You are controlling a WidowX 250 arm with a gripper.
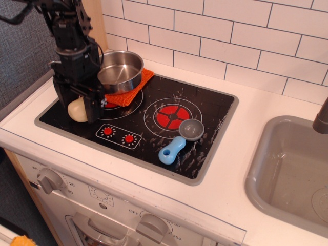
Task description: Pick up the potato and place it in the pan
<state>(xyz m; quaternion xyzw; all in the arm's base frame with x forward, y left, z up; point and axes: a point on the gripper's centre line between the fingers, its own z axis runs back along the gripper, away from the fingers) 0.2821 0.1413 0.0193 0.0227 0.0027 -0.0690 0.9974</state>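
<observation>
Observation.image view: black glass toy hob (205, 120) with a grey rim, set in a white counter (256, 107); white tiled wall behind, grey sink (287, 174) at far right, counter edge close on the left. Hob's middle and right lie open save a small grey scoop with a blue handle (179, 141) beside the red burner ring. Round shiny steel saucepan (120, 69) stands on an orange cloth (130, 92) at the back left corner. Smooth pale cream oval potato (77, 109) lies on the hob's left edge, just in front of the pan, mostly covered. Black robot gripper (82, 105) is down over the potato, fingers straddling it; whether they grip cannot be told.
</observation>
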